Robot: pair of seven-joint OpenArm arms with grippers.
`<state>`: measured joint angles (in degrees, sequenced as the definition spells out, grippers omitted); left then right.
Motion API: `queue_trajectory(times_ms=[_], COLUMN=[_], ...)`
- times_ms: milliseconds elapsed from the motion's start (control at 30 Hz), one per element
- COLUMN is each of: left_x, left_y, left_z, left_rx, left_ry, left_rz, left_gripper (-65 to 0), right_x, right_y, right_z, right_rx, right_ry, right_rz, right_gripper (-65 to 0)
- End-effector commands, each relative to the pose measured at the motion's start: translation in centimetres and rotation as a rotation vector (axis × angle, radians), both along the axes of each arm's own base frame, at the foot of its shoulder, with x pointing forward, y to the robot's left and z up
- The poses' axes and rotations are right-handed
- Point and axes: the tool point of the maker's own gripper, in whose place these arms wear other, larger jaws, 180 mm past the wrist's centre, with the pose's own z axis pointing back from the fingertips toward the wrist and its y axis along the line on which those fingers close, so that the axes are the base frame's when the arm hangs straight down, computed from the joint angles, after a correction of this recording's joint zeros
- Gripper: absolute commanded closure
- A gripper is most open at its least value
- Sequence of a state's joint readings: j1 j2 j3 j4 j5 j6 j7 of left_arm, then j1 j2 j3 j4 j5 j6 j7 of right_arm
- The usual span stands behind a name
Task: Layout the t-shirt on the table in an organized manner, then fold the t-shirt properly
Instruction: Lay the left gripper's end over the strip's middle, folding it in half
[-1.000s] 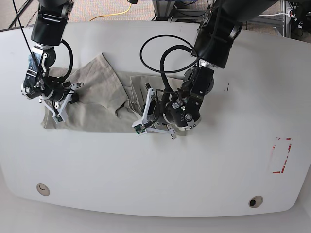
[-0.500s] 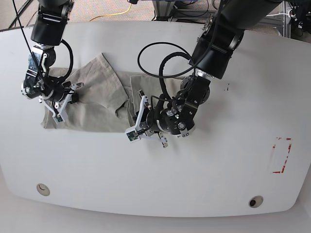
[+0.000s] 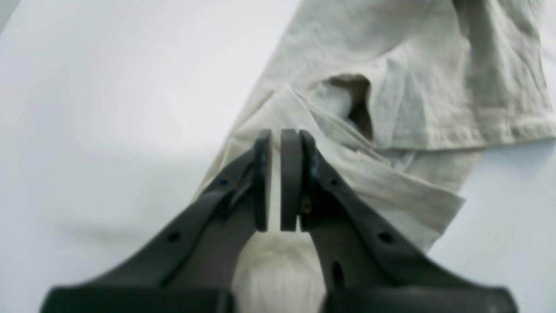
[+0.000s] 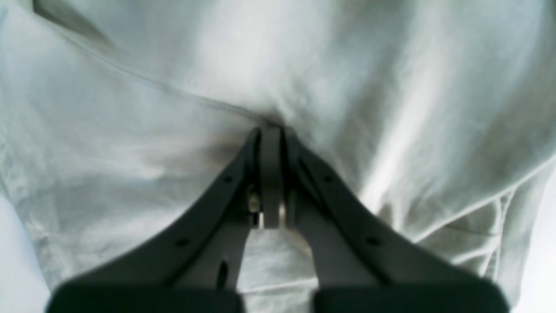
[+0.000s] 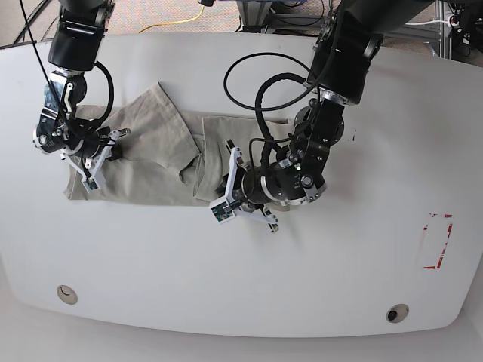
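**Both grippers pinched down on a bunched-up shirt**

So the t-shirt (image 5: 143, 154) is lying on the table (image 5: 317, 271), nowhere near flat. It's a wrinkly strip with one sleeve flap sticking up toward the far edge, and the middle of it is all folded over itself.

The right gripper (image 4: 270, 130) has its fingers (image 4: 243, 174) pressed together with basically no gap between the pads. The tips are buried in a crease of the cloth, and fabric fills the wrist view all around them: a seam line runs just beyond the tips and a hem shows off to the right of the fingers. It looks like a pinch on the shirt, and in the base view that gripper (image 5: 106, 151) sits at the end of the strip on that view's left.

The left gripper (image 3: 276, 134) is also narrow, with just a thin slit between the two dark pads (image 3: 290, 182). There's pale cloth showing in that slit and below it, so it has a bit of the shirt nipped. Right past the tips there's a folded ridge of fabric with a dark pocket-like opening, and bare white table off to the left of the fingers. In the base view it (image 5: 245, 197) is at the near edge of the bunched middle.
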<state>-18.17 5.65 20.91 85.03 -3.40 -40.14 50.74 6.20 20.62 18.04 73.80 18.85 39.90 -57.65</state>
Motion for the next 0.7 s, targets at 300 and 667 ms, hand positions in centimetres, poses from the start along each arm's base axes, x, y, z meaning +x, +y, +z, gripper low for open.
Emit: queue_trajectory(times_ms=[300,667], left_x=[-2.6,-1.5], left_y=[5.6,13.6], left_z=[-2.3,-3.0], left_rx=[0.082,0.006], left_ry=[0.001,0.06], left_rz=[0.043,0.314], left_gripper=[-1.7,-1.7], right_x=[-2.0,-1.5], right_y=[-0.7,0.2], right_z=[-1.3,-0.8], right_rx=[-0.053,0.013], right_ry=[0.101,0.072], right_rz=[0.016,0.009], right_gripper=[-1.0,-1.0])
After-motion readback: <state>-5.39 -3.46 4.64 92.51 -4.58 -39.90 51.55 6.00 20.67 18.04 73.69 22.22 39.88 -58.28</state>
